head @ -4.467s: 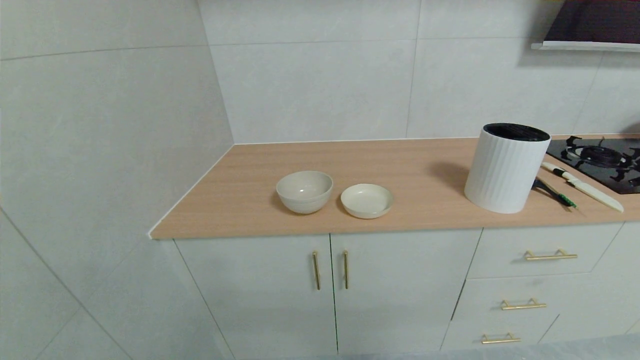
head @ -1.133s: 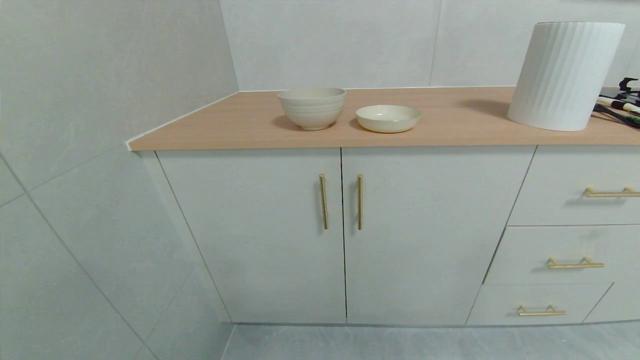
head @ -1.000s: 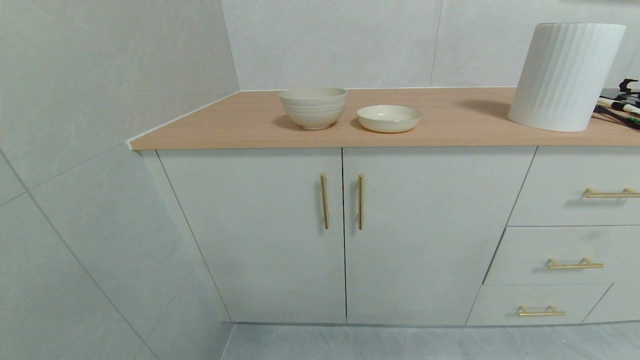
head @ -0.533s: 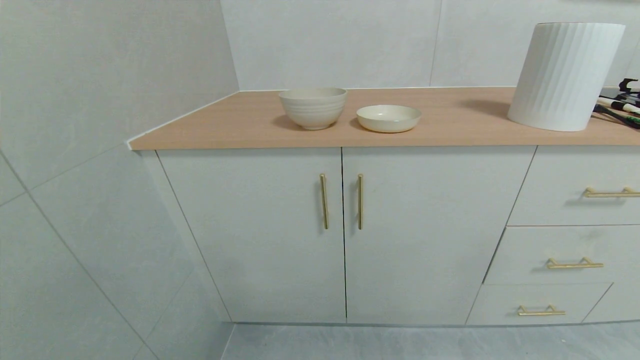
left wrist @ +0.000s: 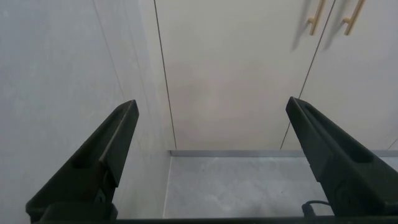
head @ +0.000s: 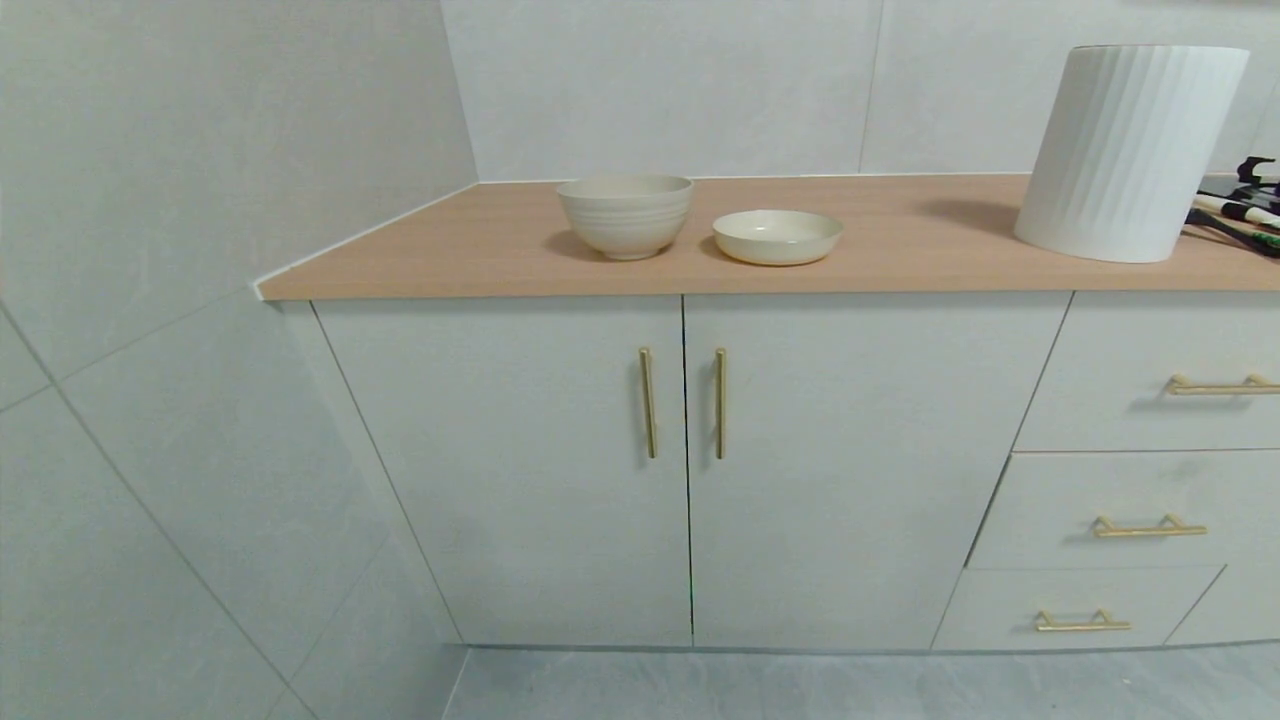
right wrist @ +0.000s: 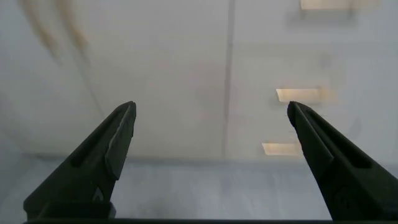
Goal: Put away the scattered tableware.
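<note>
A deep beige bowl (head: 625, 214) and a shallow cream dish (head: 776, 236) sit side by side on the wooden countertop (head: 470, 250), the dish to the bowl's right. Below them are two closed cabinet doors with gold handles (head: 648, 402) (head: 720, 402). My left gripper (left wrist: 211, 112) hangs open low before the left cabinet door, near the floor, nothing between its fingers. My right gripper (right wrist: 211, 112) is open too, facing the cabinet fronts with the drawer handles (right wrist: 305, 94) beyond it.
A tall white ribbed canister (head: 1130, 150) stands at the counter's right, with knives (head: 1235, 215) and a stove edge beside it. Three drawers with gold handles (head: 1148, 526) are right of the doors. A tiled wall (head: 200, 200) closes the left side.
Since 4.5 s ago the head camera has dropped and come closer, so the cabinet fronts fill the view. Over the last second nothing has visibly moved in the head view, but my right gripper is moving.
</note>
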### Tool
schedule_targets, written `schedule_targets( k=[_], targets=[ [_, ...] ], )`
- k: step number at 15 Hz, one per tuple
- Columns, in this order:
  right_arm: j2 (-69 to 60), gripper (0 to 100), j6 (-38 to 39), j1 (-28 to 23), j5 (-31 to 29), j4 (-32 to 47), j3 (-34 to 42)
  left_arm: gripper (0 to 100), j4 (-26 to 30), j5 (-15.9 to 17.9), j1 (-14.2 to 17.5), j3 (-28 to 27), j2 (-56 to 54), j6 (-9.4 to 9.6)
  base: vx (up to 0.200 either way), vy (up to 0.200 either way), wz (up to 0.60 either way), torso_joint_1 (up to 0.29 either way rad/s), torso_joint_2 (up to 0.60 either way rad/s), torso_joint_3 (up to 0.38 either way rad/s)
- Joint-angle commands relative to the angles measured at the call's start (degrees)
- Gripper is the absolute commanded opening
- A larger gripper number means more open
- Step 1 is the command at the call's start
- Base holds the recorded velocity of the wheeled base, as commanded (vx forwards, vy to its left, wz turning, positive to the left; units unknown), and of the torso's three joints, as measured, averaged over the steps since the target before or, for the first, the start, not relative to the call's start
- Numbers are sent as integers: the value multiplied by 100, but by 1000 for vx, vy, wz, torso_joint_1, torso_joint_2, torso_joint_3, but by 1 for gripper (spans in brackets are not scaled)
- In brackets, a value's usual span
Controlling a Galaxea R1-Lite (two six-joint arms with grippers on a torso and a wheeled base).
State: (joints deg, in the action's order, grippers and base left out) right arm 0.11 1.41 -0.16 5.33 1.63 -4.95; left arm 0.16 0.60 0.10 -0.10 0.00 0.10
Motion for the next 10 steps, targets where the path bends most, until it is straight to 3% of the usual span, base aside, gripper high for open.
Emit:
schedule_targets(
  k=[1, 5, 6, 10],
  targets=[
    [297, 100, 34, 25, 337, 259, -217, 100, 2, 2, -1, 1, 0, -1, 0, 0, 0, 0, 0, 0],
    [1914, 100, 52, 367, 1401, 267, -867, 100, 2, 2, -1, 1, 0, -1, 0, 0, 0, 0, 0, 0],
    [3127, 100, 52, 596, 1445, 267, -1439, 100, 2, 2, -1, 1, 0, -1, 0, 0, 0, 0, 0, 0],
    [5816, 100, 166, 1800, 1436, -181, -2792, 100, 2, 2, -1, 1, 0, -1, 0, 0, 0, 0, 0, 0]
  ],
)
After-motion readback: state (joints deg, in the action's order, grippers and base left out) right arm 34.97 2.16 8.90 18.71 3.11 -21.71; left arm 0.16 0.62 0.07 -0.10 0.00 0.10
